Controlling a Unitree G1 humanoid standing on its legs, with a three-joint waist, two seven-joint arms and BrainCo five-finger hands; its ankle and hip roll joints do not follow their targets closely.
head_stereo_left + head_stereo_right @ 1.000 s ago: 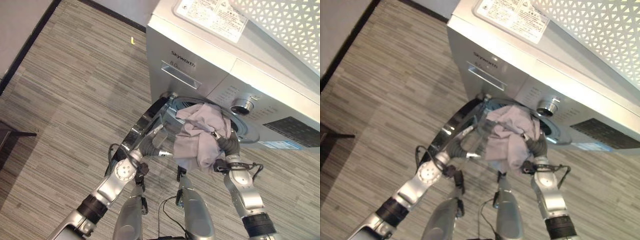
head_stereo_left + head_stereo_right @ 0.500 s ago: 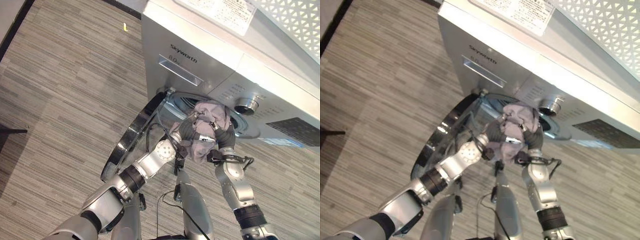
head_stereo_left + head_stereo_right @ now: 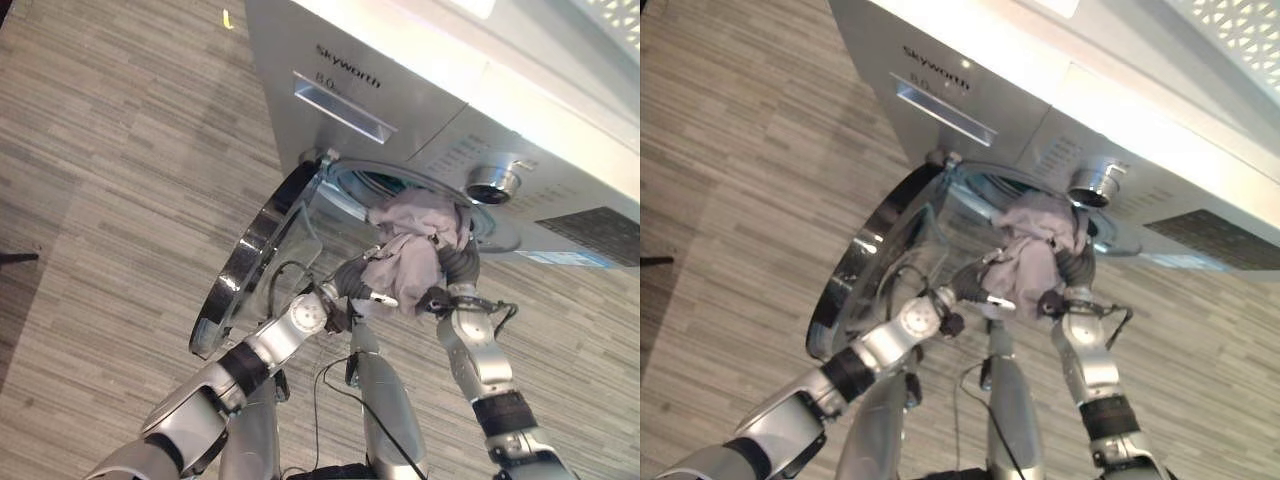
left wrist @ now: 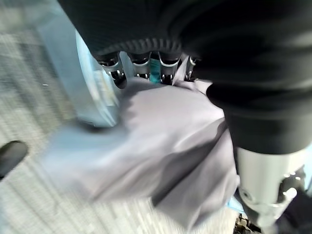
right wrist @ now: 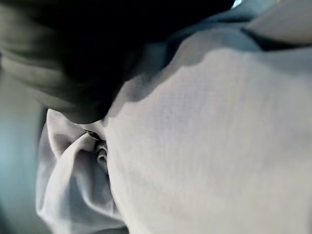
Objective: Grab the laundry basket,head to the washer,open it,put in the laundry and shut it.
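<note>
Striped floor, one washer point(image 3: 420, 90), one grey garment point(image 3: 410, 250) between two hands

Grey-brown striped plank floor point(image 3: 120, 180) w/ small yellow mark point(image 3: 226, 18) far ahead-left of the hands; dark object point(image 3: 15, 257) at the floor's left edge.

Bright light glares on the washer point(image 3: 520, 60) top; both wrist views are blurred and dim, the laundry point(image 4: 161, 146) out of focus

Pale lilac-grey laundry point(image 3: 412, 245), silver washer point(image 3: 420, 110), grey-streaked floor point(image 3: 120, 180).
</note>
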